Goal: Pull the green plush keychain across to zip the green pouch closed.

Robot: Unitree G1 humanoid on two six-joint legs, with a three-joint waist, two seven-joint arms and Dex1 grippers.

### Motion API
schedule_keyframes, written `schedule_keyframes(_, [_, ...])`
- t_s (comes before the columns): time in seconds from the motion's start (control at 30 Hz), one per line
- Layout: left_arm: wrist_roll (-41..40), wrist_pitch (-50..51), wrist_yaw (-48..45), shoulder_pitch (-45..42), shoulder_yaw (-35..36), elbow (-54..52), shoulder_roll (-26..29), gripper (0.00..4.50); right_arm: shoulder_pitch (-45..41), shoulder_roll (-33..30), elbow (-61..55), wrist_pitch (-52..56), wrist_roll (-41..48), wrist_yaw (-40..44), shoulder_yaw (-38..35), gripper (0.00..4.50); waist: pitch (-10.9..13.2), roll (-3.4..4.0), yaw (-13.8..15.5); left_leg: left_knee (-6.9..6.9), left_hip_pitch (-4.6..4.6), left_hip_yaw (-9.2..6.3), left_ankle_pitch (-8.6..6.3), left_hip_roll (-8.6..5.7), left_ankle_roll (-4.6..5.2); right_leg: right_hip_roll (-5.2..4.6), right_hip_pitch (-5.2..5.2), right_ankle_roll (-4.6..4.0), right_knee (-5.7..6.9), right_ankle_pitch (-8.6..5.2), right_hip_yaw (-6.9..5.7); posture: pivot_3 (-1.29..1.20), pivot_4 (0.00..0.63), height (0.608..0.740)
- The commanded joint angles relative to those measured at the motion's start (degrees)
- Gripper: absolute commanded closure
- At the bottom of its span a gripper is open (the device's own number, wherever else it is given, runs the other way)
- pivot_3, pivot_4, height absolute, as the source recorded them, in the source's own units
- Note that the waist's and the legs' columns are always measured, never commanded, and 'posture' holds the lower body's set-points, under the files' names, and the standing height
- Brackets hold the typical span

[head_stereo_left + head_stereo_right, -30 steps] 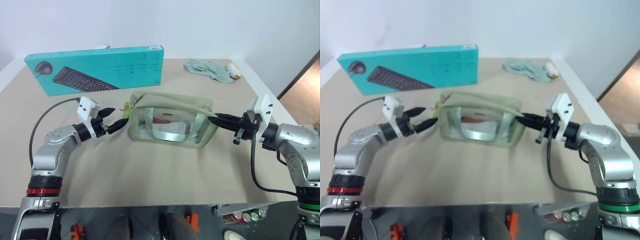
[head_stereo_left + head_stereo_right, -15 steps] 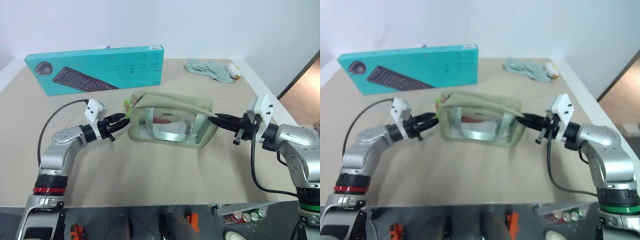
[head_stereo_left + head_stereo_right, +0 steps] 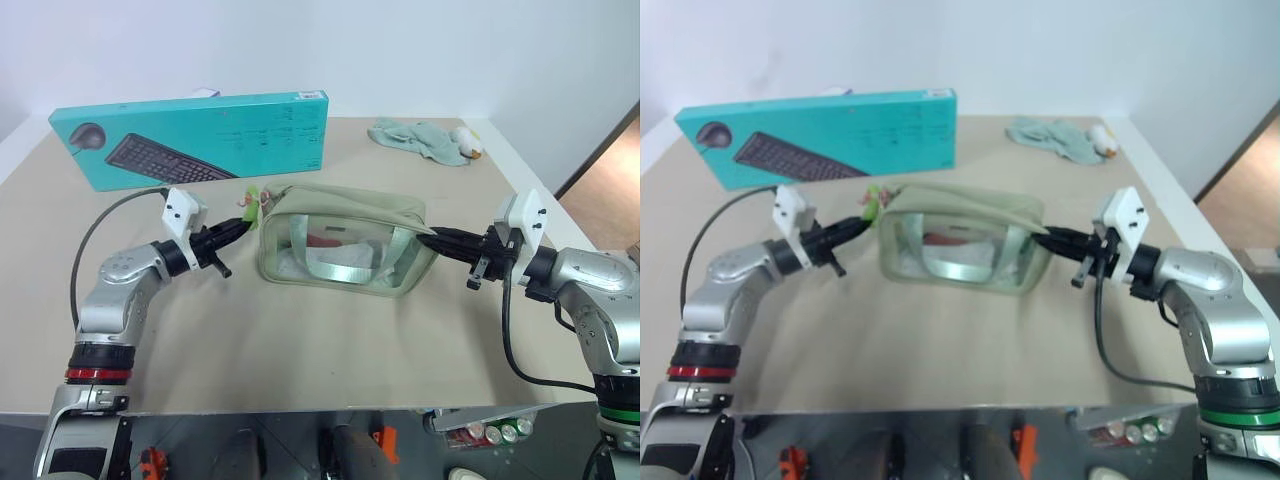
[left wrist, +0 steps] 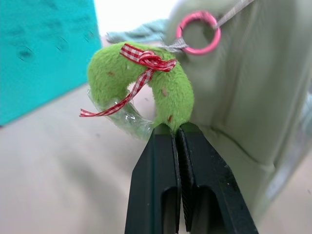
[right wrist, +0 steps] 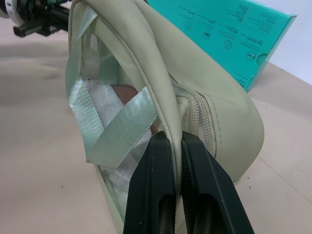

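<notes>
Left tool (image 4: pixel 176 134) clamps the bright-green plush keychain (image 4: pixel 141 80) at the pale olive fabric pouch's (image 3: pixel 340 245) 9 o'clock end; right tool (image 5: pixel 175 141) pinches, apparently, the 3 o'clock seam. Pull level toward 3 o'clock, keeping the counter-hold taut.

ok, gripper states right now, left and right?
Left gripper: jaws shut on the green plush keychain.
Right gripper: jaws shut on the end seam of the green pouch.

Bright even indoor light, soft shadows on the table (image 3: pixel 300 330), wrist-view backgrounds out of focus
</notes>
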Motion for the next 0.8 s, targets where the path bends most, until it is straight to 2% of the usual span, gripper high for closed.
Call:
schedule_keyframes(0.03, [-1.85,-0.13,-0.1,-2.79,2.66,-3.63,2.02,4.48,0.1,-1.27,-0.86,0.03,-0.34,0.27,-0.88,4.5,0.0,0.0,0.0,0.0,0.0,0.0,0.0,0.0,0.0,0.0,0.0,0.0,0.0,0.0,-0.01,0.0,0.15,0.74])
schedule_keyframes(0.27, [-4.37,4.9,-2.96,-9.21,-0.44,-10.53,3.83,4.48,0.3,-1.71,-0.77,-0.16,-0.28,0.52,-1.07,4.5,0.0,0.0,0.0,0.05,-0.05,0.01,0.0,-0.03,0.0,-0.02,0.0,0.02,-0.01,0.0,-0.01,0.0,0.15,0.74])
schedule_keyframes(0.6, [-2.69,2.85,-9.72,-17.85,-9.49,-9.29,-0.31,4.48,0.28,-1.56,-0.95,-0.4,-0.27,0.37,-1.03,4.5,0.0,0.0,0.01,0.06,-0.06,0.02,0.0,-0.03,0.0,0.05,-0.01,0.03,-0.01,0.01,-0.03,0.0,0.15,0.74])
schedule_keyframes(0.8, [-1.66,0.93,-12.37,-20.72,-11.5,-7.14,-3.13,4.48,1.04,-1.79,-1.53,-0.34,-0.12,0.12,-1.62,4.5,0.0,0.0,-0.01,0.07,-0.06,0.01,0.0,-0.03,0.0,0.04,-0.01,0.03,-0.01,0.01,0.01,0.0,0.15,0.74])
